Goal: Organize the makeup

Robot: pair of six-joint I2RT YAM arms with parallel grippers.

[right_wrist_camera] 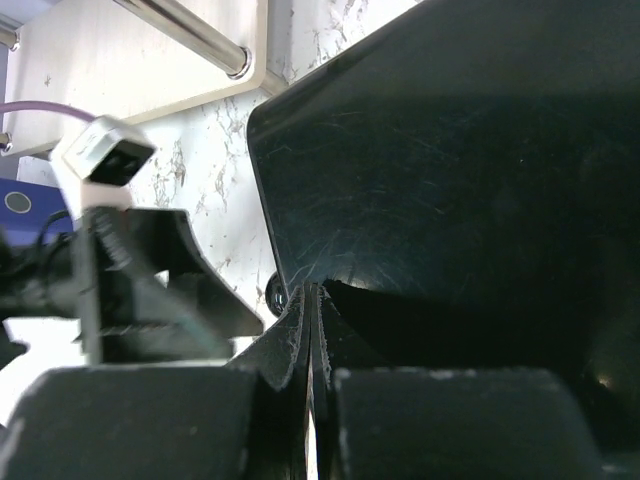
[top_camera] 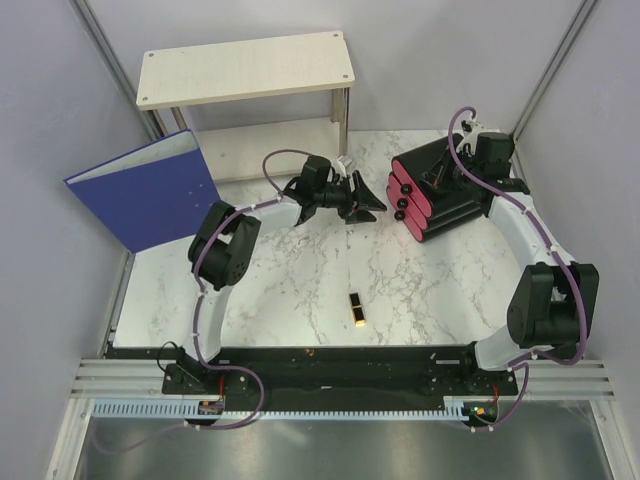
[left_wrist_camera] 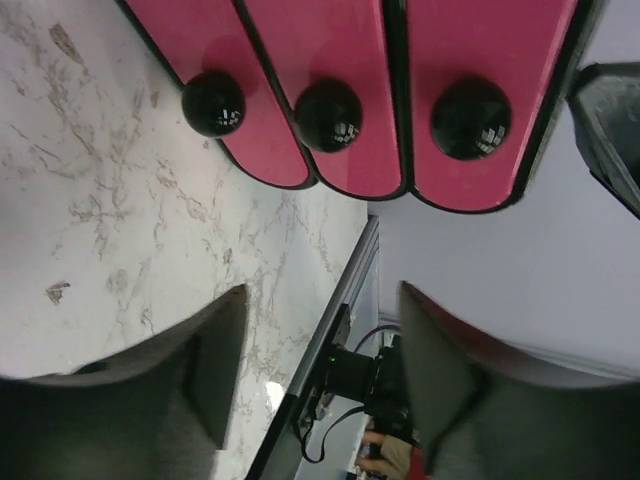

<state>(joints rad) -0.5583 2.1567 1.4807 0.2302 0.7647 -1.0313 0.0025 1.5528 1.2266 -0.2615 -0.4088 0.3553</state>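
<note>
1 lipstick (top_camera: 356,310) lies flat, well apart from left tool (top_camera: 374,209).

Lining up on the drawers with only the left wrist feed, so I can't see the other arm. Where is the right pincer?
Observer: The right pincer is shut, with its tips against the black top panel of the box.
Operator: Any makeup lying out on the table?
Observer: One lipstick lies on the table, toward the near edge and well apart from the box.
Operator: Anything off to my left?
Observer: A blue binder stands tilted at the table's left edge.
</note>
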